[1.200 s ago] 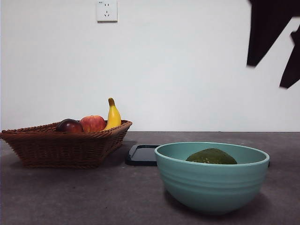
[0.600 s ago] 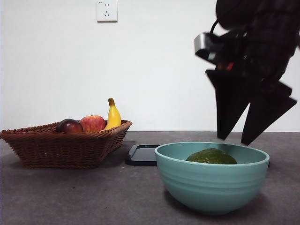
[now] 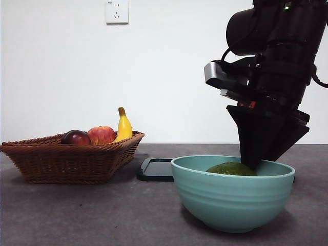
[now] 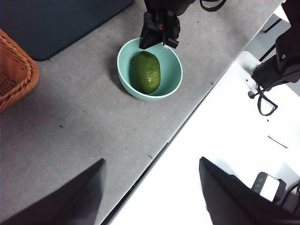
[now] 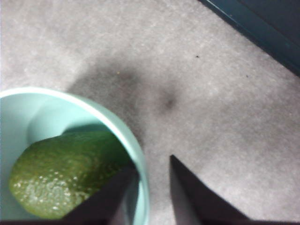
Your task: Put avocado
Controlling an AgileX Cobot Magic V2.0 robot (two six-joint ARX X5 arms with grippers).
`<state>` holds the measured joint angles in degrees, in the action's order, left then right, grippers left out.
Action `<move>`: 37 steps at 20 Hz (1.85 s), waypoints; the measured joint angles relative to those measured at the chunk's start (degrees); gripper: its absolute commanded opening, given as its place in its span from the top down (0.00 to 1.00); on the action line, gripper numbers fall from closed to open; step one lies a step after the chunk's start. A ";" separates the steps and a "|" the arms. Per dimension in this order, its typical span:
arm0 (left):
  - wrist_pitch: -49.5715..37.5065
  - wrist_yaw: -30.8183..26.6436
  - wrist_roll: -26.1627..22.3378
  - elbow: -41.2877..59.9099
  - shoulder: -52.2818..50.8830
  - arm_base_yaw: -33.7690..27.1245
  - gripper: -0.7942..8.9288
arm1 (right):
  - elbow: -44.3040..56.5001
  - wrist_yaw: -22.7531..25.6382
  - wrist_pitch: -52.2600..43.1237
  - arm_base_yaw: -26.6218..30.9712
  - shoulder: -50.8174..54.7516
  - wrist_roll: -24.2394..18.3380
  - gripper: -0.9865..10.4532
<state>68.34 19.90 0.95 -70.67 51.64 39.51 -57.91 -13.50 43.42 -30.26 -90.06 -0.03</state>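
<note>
Green avocado [image 3: 231, 168] lies on its side inside a pale teal bowl [image 3: 233, 197] that stands on a grey table [image 3: 102, 210]. From the front only the fruit's rounded top shows above the bowl's rim. In the left wrist view the whole avocado [image 4: 145, 71] is seen, long and pebbled, filling much of the bowl [image 4: 171, 75].

Over the far right part of the bowl hangs the right gripper [image 3: 264, 159], big and dark, with its black jaws pointing down. Its jaws are apart and straddle the bowl's rim: in the right wrist view one jaw stands inside the bowl [image 5: 136, 154] just beside the end of the avocado [image 5: 61, 176], and the other stands outside over the bare table [image 5: 187, 93]. Whether the inner jaw touches the fruit cannot be told.

The left gripper [image 4: 152, 197] waits high above the table's edge, well apart from the bowl, its jaws wide apart and holding nothing.

To the left of the bowl, well apart from it, sits a brown wicker basket [image 3: 66, 159]. In it are a dark red-purple round fruit [image 3: 76, 137], a red apple [image 3: 101, 135] and a yellow banana [image 3: 123, 126] standing upright. Between basket and bowl, farther back, lies a flat dark tray [image 3: 156, 168]. On the white wall [image 3: 179, 72] behind is a white power socket [image 3: 117, 11].
</note>
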 measured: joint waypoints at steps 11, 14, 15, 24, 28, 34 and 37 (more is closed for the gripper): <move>-0.31 0.00 -0.02 0.00 0.00 0.00 0.59 | -1.97 0.09 2.40 -0.17 0.17 -0.13 0.90; -0.35 0.00 -0.02 0.00 0.00 0.00 0.59 | -5.86 0.24 2.27 -0.09 0.48 0.11 0.90; -0.35 0.00 -0.02 0.00 0.00 0.00 0.59 | -6.80 0.39 2.23 -0.07 0.52 0.17 0.90; -0.33 0.00 -0.02 0.00 0.00 0.00 0.59 | -21.07 3.39 3.10 6.56 -7.98 0.24 0.90; 0.96 0.00 -0.02 0.00 0.00 0.00 0.59 | -30.97 3.45 3.50 9.38 -17.29 0.24 0.90; 1.36 0.00 -0.02 0.00 0.00 0.00 0.59 | -34.75 3.41 2.80 12.48 -24.74 0.24 0.90; 1.31 0.00 -0.02 0.00 0.00 0.00 0.59 | -34.75 3.19 2.62 12.66 -24.96 0.24 0.90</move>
<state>69.65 19.90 0.93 -70.67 51.64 39.51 -92.66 -10.31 46.04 -17.61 -115.02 0.21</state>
